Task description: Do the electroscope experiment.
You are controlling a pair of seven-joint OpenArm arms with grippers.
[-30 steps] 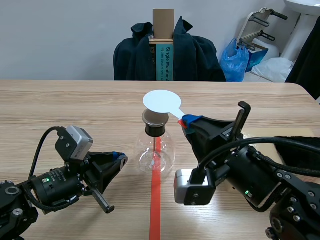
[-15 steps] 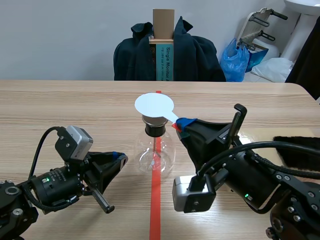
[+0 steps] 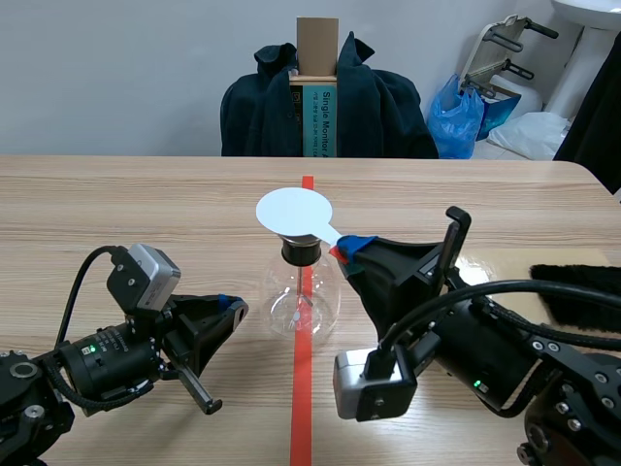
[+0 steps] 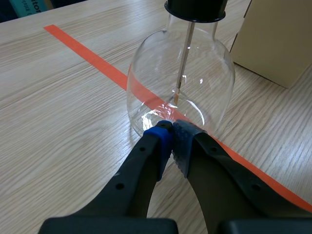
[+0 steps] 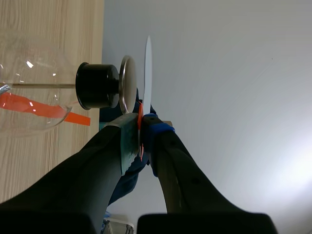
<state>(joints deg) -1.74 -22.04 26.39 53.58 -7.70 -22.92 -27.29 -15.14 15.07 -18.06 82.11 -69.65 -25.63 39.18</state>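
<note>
The electroscope is a clear glass flask [image 3: 300, 301] with a black stopper [image 3: 300, 251], a metal disc [image 5: 127, 84] on top and a rod [image 4: 183, 56] inside. It stands on the orange-red tape line. My right gripper [image 3: 351, 248] is shut on the red handle of a white round paddle [image 3: 294, 212], which hovers flat just above the metal disc [image 5: 147, 68]. My left gripper [image 3: 231, 309] hovers low over the table, shut on nothing, its fingertips [image 4: 171, 141] right at the flask's [image 4: 181, 87] base.
A black fur cloth [image 3: 580, 282] lies at the table's right edge. A beige board [image 4: 278, 39] lies to the right of the flask. Behind the table stands a chair draped with a dark jacket [image 3: 325, 102] and a box.
My right gripper has carried the white paddle slightly leftward over the metal disc. The left arm has stayed still.
</note>
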